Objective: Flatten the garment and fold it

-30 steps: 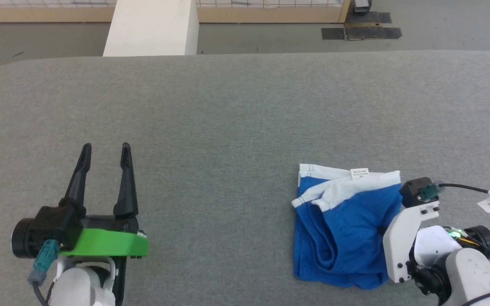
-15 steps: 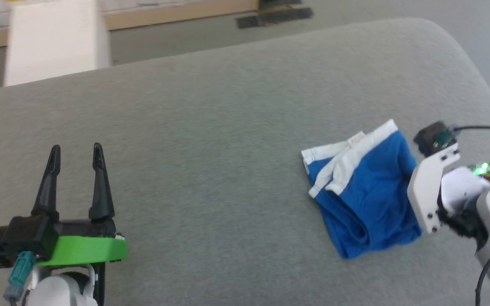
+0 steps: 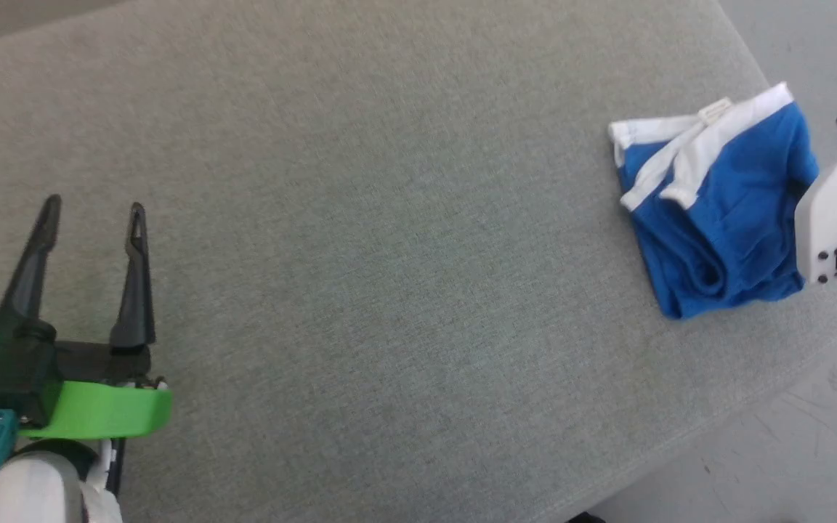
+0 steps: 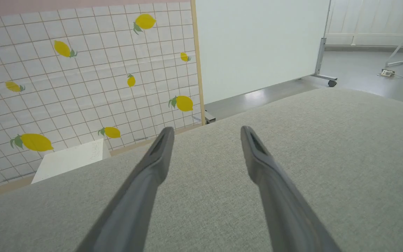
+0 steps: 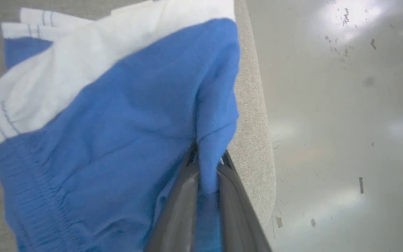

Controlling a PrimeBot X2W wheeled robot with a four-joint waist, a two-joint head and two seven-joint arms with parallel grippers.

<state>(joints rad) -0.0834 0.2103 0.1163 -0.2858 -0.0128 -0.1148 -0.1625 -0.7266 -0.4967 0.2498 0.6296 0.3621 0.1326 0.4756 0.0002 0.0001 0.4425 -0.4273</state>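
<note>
— Near the table's [image 3: 389, 181] right edge, what's lying there?
— Shorts [image 3: 724, 211], bundled, white trim on the far side.
— Right gripper [image 5: 206, 159]?
— Clamped on a blue fold.
— Left gripper [image 3: 91, 207]?
— Fingers spread, empty, over bare table, well apart from the shorts.

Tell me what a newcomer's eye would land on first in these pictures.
The bright blue garment with white trim, bunched near the right edge of the grey table, stands out first. The right gripper is pinching a fold of it between closed fingers. The left gripper sits open at the lower left of the head view.
</note>
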